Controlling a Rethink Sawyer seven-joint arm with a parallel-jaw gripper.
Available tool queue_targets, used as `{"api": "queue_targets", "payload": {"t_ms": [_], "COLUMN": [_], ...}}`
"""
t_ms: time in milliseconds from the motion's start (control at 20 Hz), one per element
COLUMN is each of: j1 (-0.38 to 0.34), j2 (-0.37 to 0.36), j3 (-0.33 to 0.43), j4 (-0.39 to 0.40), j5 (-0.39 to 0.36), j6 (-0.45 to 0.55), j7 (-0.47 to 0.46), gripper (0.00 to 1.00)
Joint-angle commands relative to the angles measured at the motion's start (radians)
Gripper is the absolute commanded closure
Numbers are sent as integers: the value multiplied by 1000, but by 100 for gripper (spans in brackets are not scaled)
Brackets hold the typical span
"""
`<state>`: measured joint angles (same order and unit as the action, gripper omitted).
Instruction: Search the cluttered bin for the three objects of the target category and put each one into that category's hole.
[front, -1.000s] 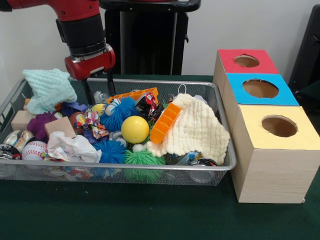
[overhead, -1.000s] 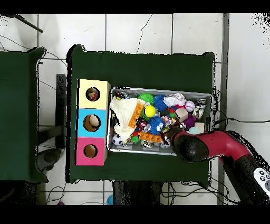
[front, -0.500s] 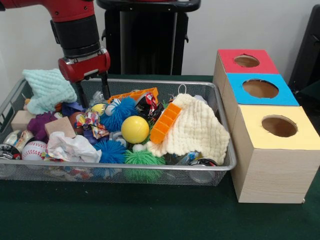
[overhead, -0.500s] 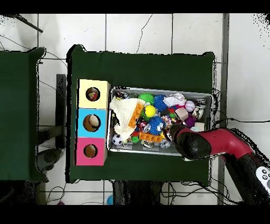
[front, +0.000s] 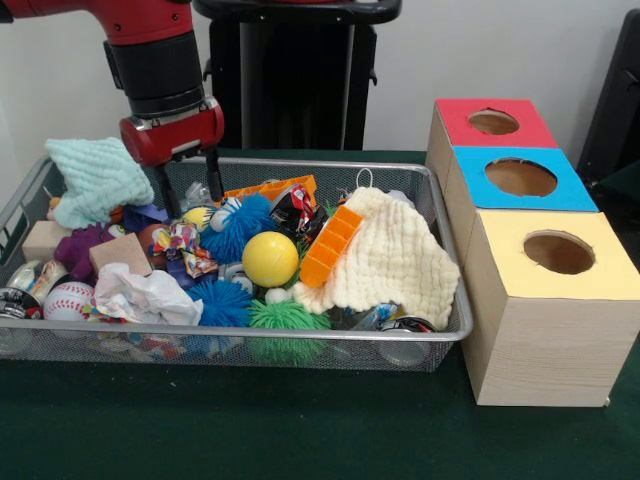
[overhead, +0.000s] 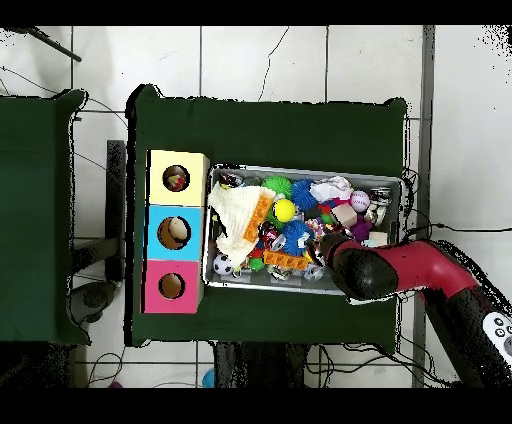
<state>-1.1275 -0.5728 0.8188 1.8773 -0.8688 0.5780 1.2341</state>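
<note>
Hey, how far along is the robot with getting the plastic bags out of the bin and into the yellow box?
Hard to say what is done: the overhead view shows something in the yellow box's hole, but not what. In hand: nothing; the gripper hangs open and empty over the bin's far side. Left: a crumpled white bag is in the bin, near its front edge.

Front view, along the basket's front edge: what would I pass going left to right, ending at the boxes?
Baseball → crumpled white plastic bag → blue spiky ball → green spiky ball → cream knitted cloth → yellow-topped box.
</note>
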Motion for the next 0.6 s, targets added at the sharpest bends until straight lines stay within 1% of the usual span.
{"api": "queue_targets", "payload": {"t_ms": [50,350,600], "j1": [25,52,59], "j2": [28,12,22], "j3": [3,-6,-11], "j4": [-106,-151,-192], "j5": [-17,-22,-24], "j6": [73,98,110], "j7": [-174,-180,-203], "gripper": [0,0,0]}}
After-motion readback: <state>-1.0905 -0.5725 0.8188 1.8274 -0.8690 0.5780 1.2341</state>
